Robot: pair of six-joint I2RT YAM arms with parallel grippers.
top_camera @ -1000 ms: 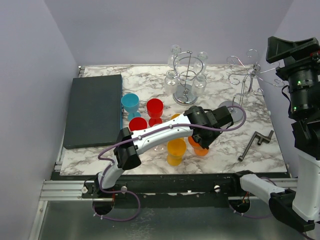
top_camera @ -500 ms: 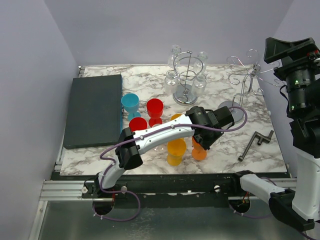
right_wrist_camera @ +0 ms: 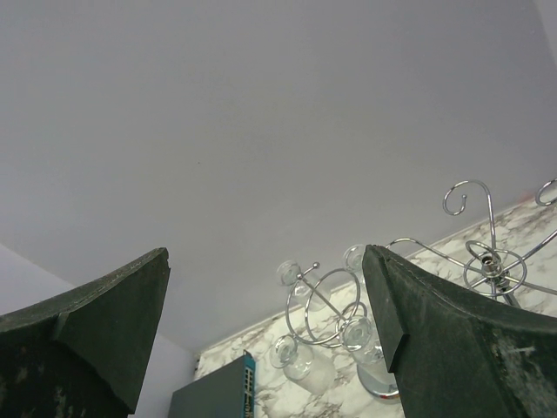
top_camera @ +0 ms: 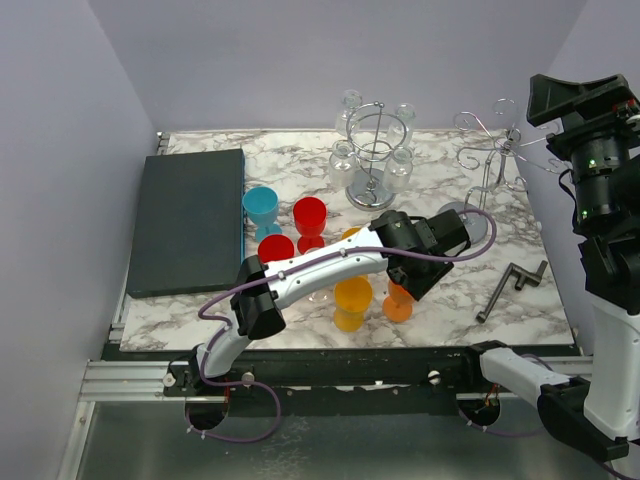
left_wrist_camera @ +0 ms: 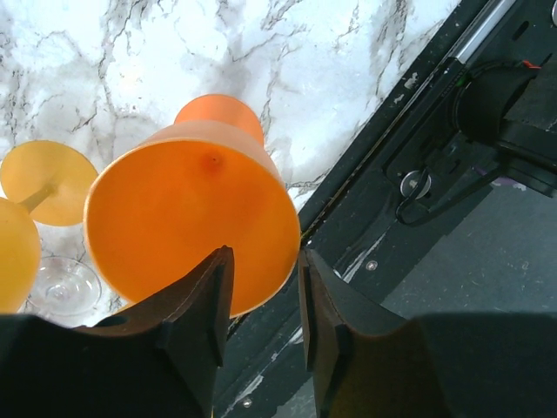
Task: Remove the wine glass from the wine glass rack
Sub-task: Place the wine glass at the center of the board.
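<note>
The chrome wine glass rack (top_camera: pixel 374 150) stands at the back middle of the table with several clear wine glasses (top_camera: pixel 398 170) hanging on it. It also shows in the right wrist view (right_wrist_camera: pixel 335 300), with a clear glass (right_wrist_camera: pixel 296 361) hanging low on its left. My right gripper (top_camera: pixel 560 98) is raised high at the far right, away from the rack; its jaws (right_wrist_camera: pixel 265 252) are wide open and empty. My left gripper (top_camera: pixel 415 280) hovers just above an upright orange glass (top_camera: pixel 398 303). In the left wrist view the gripper (left_wrist_camera: pixel 261 261) is open over that glass's rim (left_wrist_camera: pixel 191 209).
A second, empty chrome rack (top_camera: pixel 495 150) stands at the back right. A yellow glass (top_camera: pixel 352 300), red cups (top_camera: pixel 310 213), a blue cup (top_camera: pixel 261 205), a dark box (top_camera: pixel 190 220) and a grey crank handle (top_camera: pixel 510 285) lie around. The table's front edge (left_wrist_camera: pixel 365 157) is close to the orange glass.
My left gripper has pulled back slightly from the orange glass, which now shows more fully and stands a little nearer the front edge. The right arm has barely moved.
</note>
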